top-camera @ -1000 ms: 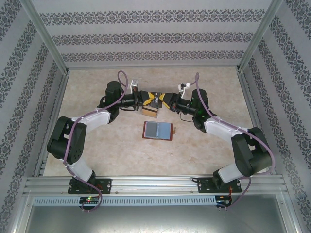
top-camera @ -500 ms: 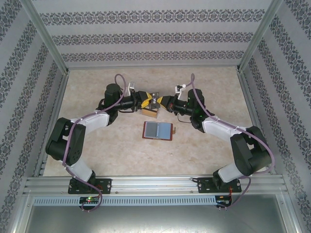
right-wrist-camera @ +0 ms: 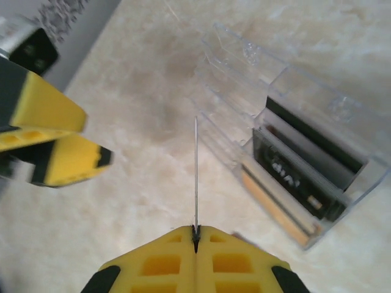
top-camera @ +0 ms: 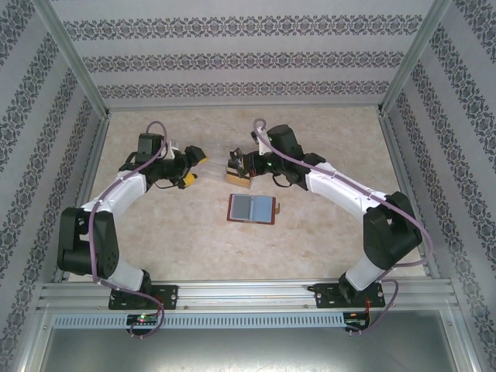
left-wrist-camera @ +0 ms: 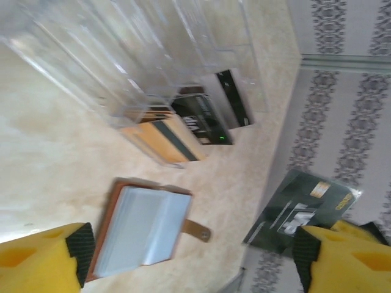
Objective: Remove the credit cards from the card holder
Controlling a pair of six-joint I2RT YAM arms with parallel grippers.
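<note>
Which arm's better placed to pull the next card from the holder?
Left, probably: the left gripper is open and faces the card holder. The right gripper is closer but shut on a card.

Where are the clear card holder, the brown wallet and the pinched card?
Clear card holder (right-wrist-camera: pixel 241 73): right wrist view, an empty clear tier.
Brown wallet (top-camera: pixel 252 208): top view, middle of its open face.
Pinched card (right-wrist-camera: pixel 195 174): right wrist view, midway along its thin edge.

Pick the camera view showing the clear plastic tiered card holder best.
Right wrist: the clear plastic tiered card holder is close and sharp, dark and orange cards in its slots. Left wrist shows it blurred; top external, small beside the right gripper.
</note>
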